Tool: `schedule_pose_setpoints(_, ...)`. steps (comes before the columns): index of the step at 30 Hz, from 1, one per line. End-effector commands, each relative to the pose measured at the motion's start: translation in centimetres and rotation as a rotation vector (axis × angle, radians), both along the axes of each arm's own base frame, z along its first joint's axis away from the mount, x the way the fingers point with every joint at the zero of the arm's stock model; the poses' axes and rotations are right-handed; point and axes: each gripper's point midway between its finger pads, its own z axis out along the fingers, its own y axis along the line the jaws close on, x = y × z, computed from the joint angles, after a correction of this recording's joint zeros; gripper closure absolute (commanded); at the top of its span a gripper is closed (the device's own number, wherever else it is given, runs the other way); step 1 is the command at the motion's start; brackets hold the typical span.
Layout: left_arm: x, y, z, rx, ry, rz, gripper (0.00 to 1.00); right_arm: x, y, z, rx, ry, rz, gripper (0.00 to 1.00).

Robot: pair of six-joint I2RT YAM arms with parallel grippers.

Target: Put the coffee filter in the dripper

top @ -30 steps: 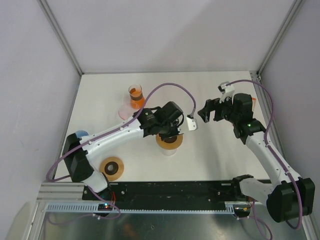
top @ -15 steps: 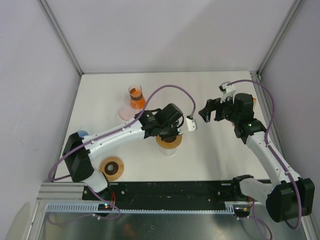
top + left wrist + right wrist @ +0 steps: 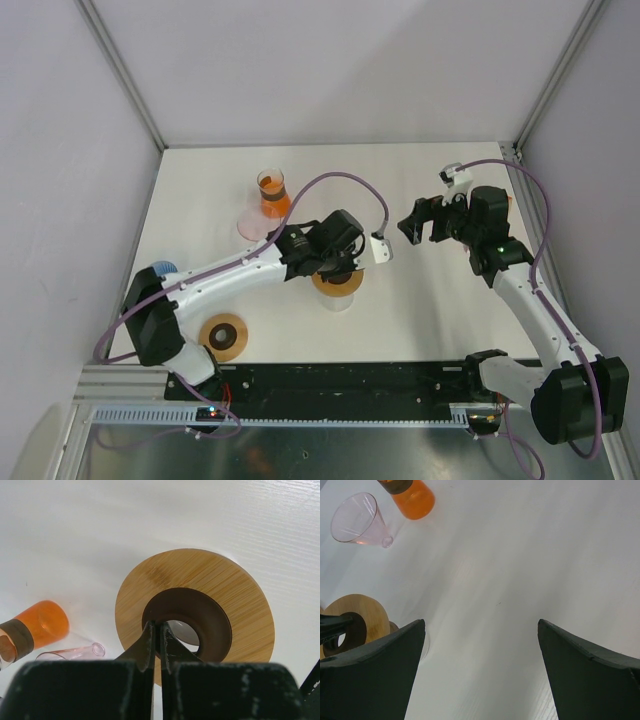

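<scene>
On the worktop (image 3: pixel 420 300), the closed left pincer (image 3: pixel 156 630) is touching the filter (image 3: pixel 210 625) beneath it, seemingly seated in the dripper (image 3: pixel 240 600); the right pincer (image 3: pixel 481 625) is gaping empty.

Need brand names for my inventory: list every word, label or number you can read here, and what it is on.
None: no readable text in any view. The orange bottle, the wooden ring and the pink funnel show no print.
</scene>
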Motion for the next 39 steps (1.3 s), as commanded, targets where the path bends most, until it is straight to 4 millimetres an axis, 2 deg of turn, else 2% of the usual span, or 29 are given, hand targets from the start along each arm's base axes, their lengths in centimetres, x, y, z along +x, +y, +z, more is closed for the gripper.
schedule_pose_setpoints(1, -0.2, 0.4, 1.8, -0.041, -0.031, 0.001, 1.00, 0.4, 0.2, 2.6, 0.021, -0.067, 0.010, 0.01)
schedule_pose_setpoints(8, -0.5, 0.3, 2.9, -0.079, -0.031, 0.006, 1.00, 0.5, 0.2, 2.4, 0.023, -0.061, 0.011, 0.01)
schedule_pose_setpoints(13, -0.9, 0.4, 1.7, -0.058, -0.007, -0.004, 1.00, 0.5, 0.2, 2.4, 0.024, -0.061, 0.011, 0.01)
schedule_pose_setpoints(20, -1.3, 0.3, 1.1, -0.057, 0.017, -0.014, 0.99, 0.5, 0.1, 2.3, 0.023, -0.056, 0.012, 0.01)
schedule_pose_setpoints(22, -1.2, 0.3, 1.1, -0.055, 0.017, -0.013, 0.93, 0.5, 0.2, 2.3, 0.024, -0.055, 0.013, 0.01)
schedule_pose_setpoints(24, -1.2, 0.2, 1.3, -0.061, 0.015, -0.013, 0.81, 0.5, 0.2, 2.2, 0.023, -0.053, 0.013, 0.01)
schedule_pose_setpoints(28, -0.8, 0.1, 2.5, -0.080, -0.012, -0.006, 0.65, 0.6, 0.2, 2.2, 0.024, -0.051, 0.013, 0.01)
schedule_pose_setpoints(39, 1.3, 0.9, 7.1, -0.105, -0.166, 0.049, 0.44, 0.5, 0.2, 2.1, 0.026, -0.048, 0.017, 0.01)
